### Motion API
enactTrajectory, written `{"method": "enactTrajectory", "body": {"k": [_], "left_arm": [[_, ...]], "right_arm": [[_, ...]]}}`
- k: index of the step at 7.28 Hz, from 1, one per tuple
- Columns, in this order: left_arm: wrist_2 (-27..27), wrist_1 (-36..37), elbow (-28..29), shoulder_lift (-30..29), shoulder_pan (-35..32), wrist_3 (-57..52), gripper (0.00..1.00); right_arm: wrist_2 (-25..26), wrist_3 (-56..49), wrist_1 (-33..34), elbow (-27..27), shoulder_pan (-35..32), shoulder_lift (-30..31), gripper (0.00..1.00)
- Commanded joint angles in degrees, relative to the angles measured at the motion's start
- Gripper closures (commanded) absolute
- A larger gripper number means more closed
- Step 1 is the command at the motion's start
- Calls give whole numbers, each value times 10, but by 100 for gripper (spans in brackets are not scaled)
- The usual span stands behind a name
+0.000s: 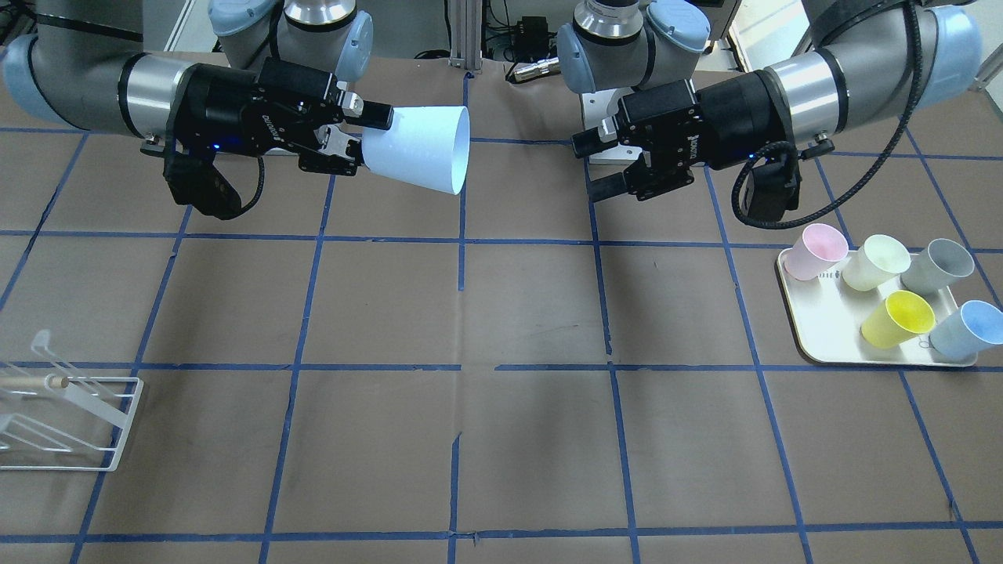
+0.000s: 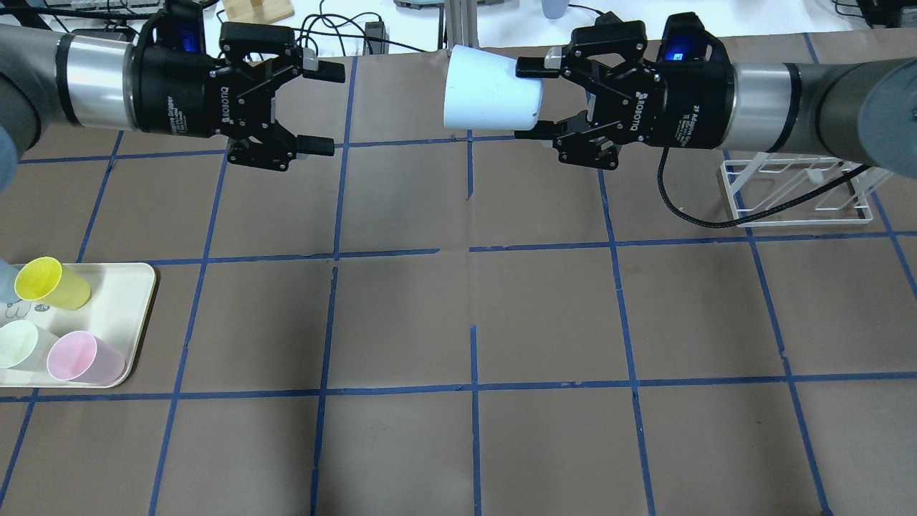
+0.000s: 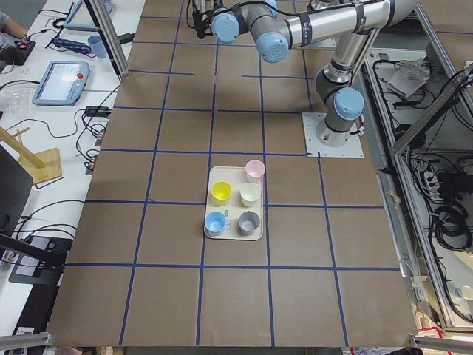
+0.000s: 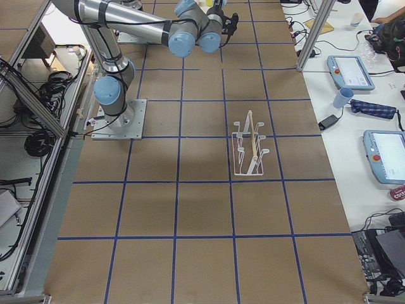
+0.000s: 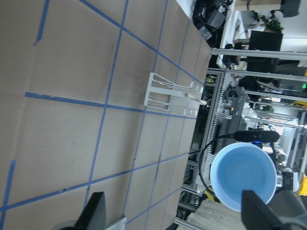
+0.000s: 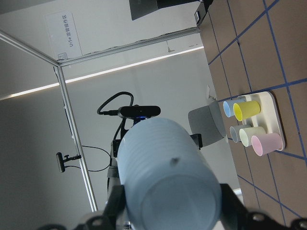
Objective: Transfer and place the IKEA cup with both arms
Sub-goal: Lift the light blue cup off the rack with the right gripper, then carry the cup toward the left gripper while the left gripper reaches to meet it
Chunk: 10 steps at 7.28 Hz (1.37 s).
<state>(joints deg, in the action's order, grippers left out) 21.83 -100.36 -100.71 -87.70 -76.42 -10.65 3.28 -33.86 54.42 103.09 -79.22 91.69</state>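
Note:
The pale-blue IKEA cup (image 1: 419,149) lies on its side in the air, base gripped by my right gripper (image 1: 367,139), mouth towards my left gripper. In the overhead view the right gripper (image 2: 531,99) is shut on the cup (image 2: 487,97). My left gripper (image 1: 592,166) is open and empty, a short gap from the cup's mouth; the overhead view shows it too (image 2: 326,107). The left wrist view looks into the cup's blue inside (image 5: 243,176). The right wrist view shows the cup's base (image 6: 165,177) between the fingers.
A cream tray (image 1: 815,345) on the robot's left holds a twin blue cup (image 1: 968,329) and yellow (image 1: 897,319), grey (image 1: 936,266), pale-green (image 1: 874,262) and pink (image 1: 815,251) cups. A white wire rack (image 1: 70,423) stands on the robot's right.

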Motion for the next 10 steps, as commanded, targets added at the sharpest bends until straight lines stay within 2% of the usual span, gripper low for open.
{"method": "enactTrajectory", "body": {"k": [1, 3, 4, 7, 10], "left_arm": [[-38, 0, -3, 12, -19, 0, 0], [-53, 2, 4, 19, -41, 1, 0], [-76, 2, 4, 25, -42, 1, 0], [-84, 11, 9, 32, -59, 1, 0], [-104, 57, 10, 23, -60, 4, 0]], "right_arm": [[-6, 2, -5, -1, -18, 1, 68], [-31, 43, 1, -6, -32, 2, 69], [-30, 43, 1, -6, -32, 3, 69], [-32, 44, 2, -8, -45, 6, 69], [-32, 44, 2, -8, -51, 4, 69]]}}
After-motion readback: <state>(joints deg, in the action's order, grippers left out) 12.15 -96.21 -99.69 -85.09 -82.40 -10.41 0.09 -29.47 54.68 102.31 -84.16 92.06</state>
